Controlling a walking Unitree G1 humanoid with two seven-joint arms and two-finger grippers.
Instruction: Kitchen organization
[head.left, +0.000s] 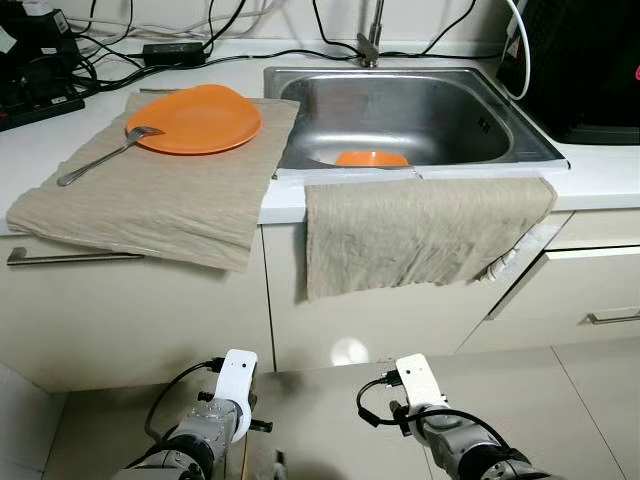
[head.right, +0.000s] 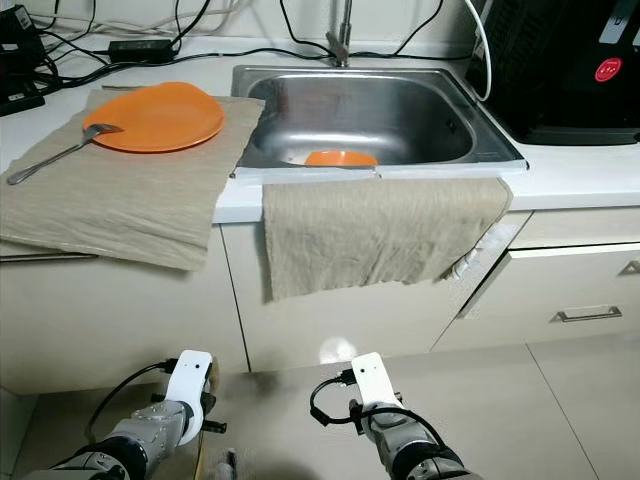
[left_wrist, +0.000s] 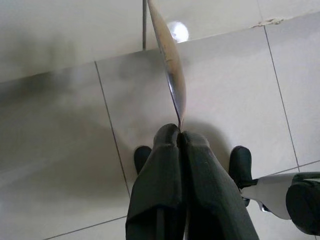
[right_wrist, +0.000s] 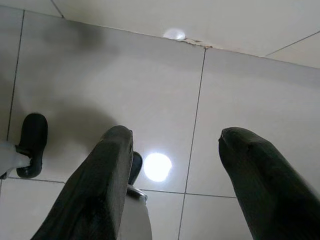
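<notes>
One piece of cutlery (left_wrist: 170, 65) is pinched in the left tool (left_wrist: 179, 137) low in frame, its long axis pointing up toward the worktop (head.left: 40, 160), while the right tool (right_wrist: 172, 150) gapes wide, empty.

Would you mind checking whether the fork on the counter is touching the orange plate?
Touching. The left eye view shows the fork with its tines lying on the orange plate's near rim and its handle trailing onto the beige cloth.

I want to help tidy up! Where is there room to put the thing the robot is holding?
The left gripper holds a thin utensil. Free spots: the cloth in front of the orange plate and fork, or the sink beside the orange dish. The back-left corner is crowded with cables.
</notes>
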